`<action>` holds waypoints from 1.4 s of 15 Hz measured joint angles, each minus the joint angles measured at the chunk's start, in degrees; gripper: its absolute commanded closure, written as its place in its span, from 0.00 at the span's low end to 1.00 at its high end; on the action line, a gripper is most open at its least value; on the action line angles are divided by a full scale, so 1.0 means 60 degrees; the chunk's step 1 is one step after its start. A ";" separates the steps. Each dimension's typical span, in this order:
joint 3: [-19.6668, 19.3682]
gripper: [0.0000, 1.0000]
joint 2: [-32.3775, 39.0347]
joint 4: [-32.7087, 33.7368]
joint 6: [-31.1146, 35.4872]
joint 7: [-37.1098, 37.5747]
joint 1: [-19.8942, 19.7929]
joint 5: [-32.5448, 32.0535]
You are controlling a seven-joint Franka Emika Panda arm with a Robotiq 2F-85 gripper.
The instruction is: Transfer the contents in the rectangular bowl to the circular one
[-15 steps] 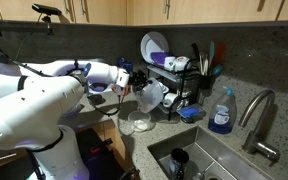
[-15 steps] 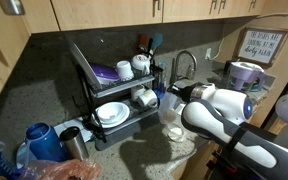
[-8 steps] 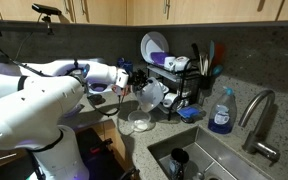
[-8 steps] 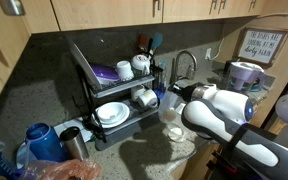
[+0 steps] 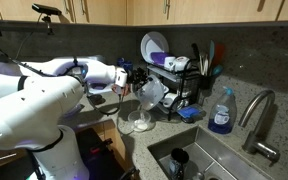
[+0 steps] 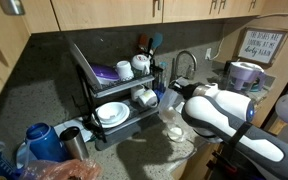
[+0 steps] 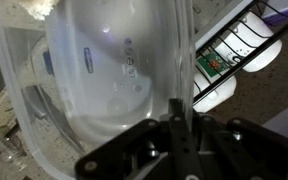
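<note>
My gripper point(image 5: 134, 81) is shut on the rim of the rectangular bowl point(image 5: 150, 93), a translucent whitish container held tilted in the air in front of the dish rack. The circular bowl point(image 5: 136, 123), small and clear, sits on the counter just below it. In the other exterior view the gripper point(image 6: 172, 87) holds the container point(image 6: 167, 104) above the round bowl point(image 6: 174, 132). In the wrist view the container point(image 7: 104, 70) fills most of the picture, with the fingers point(image 7: 174, 118) clamped on its edge. I cannot make out its contents.
A black dish rack point(image 5: 179, 85) with plates, cups and utensils stands right behind the bowls and also shows in the other exterior view point(image 6: 114, 95). A sink point(image 5: 199, 160), a faucet point(image 5: 259, 115) and a blue soap bottle point(image 5: 220, 112) lie beside. A blue jug point(image 6: 44, 143) stands on the counter.
The gripper has turned and shifted slightly, tipping the rectangular bowl further over the circular bowl. The circular bowl has not moved.
</note>
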 measured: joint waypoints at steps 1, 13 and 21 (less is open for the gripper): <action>-0.0068 0.99 0.0000 0.0025 0.0002 -0.0135 -0.0024 0.0059; -0.0423 0.99 -0.0003 0.0670 0.0018 -0.0557 -0.0743 0.0083; -0.0492 0.99 -0.0004 0.0697 0.0038 -0.0560 -0.0755 0.0164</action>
